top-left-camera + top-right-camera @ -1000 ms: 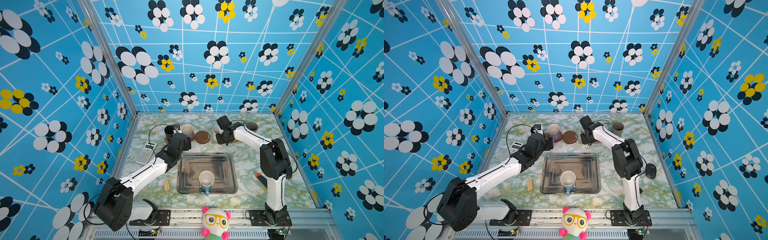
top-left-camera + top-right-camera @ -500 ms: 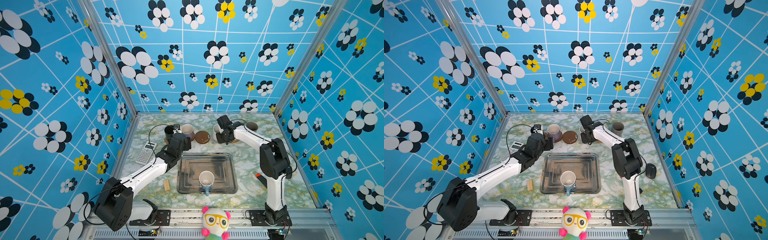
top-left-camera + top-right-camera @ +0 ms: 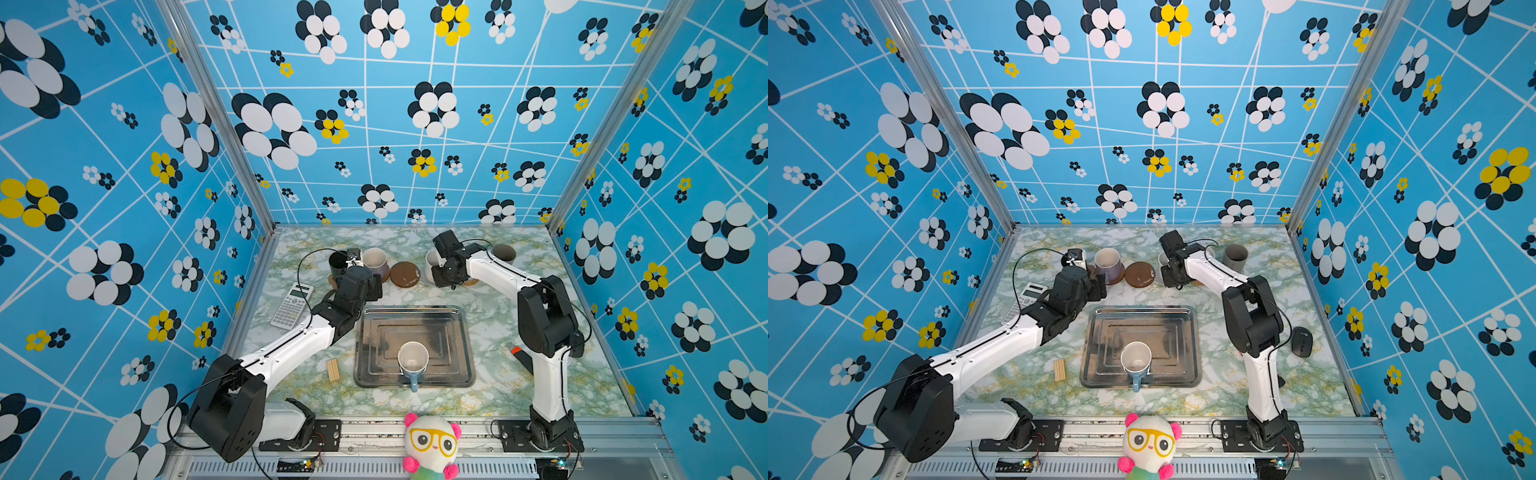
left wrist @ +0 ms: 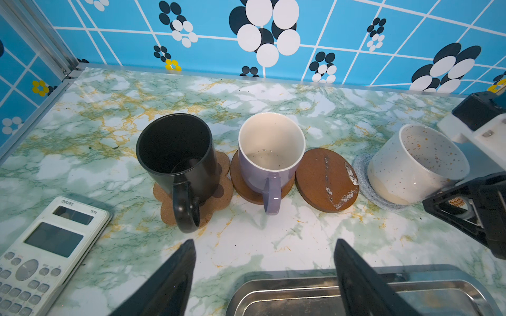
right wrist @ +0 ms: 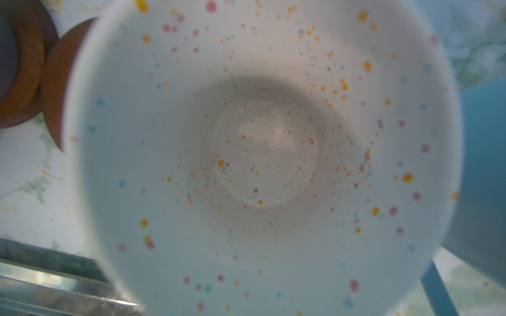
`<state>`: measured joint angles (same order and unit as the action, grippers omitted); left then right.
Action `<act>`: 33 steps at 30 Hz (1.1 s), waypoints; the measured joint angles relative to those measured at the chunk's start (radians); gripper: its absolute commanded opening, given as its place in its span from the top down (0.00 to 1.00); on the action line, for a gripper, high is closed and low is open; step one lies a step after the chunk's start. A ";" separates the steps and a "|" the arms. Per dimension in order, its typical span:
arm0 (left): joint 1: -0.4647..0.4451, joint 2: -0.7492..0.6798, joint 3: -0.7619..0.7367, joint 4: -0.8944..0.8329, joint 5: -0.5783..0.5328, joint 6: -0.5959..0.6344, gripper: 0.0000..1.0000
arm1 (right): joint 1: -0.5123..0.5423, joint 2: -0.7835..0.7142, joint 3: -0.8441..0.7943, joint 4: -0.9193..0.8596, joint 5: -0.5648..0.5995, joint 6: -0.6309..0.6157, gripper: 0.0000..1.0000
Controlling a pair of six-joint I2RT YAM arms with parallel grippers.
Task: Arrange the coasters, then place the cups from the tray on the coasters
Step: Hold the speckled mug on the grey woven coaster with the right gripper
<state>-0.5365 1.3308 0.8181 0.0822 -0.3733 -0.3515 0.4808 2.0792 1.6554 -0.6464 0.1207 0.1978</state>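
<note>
My left gripper [image 4: 265, 243]: jaws spread, empty. Whether my right gripper [image 3: 444, 276] clamps the speckled white mug [image 4: 416, 167] on its grey-blue coaster [image 4: 361, 175] I cannot tell. The light blue mug [image 3: 412, 360] stands in the tray [image 3: 449, 332]: rigid, breakable, likely slick glaze; I would take its handle.

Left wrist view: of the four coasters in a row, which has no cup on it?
The scuffed dark brown disc between the lavender mug and the speckled white mug. The other three each have a mug on them.
</note>
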 measured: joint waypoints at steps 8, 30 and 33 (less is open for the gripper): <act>0.000 0.000 0.000 0.000 0.000 0.000 0.20 | 0.000 0.001 0.001 -0.001 0.000 0.000 1.00; 0.001 -0.013 -0.012 -0.004 0.000 0.000 0.20 | -0.001 0.001 0.001 0.001 0.000 0.002 0.74; 0.001 -0.017 -0.012 -0.005 0.000 0.000 0.20 | -0.001 0.001 0.001 0.001 -0.002 0.004 0.72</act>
<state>-0.5358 1.3140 0.8059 0.0776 -0.3733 -0.3519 0.4797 2.0800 1.6562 -0.6453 0.1192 0.2020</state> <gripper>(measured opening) 0.804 0.266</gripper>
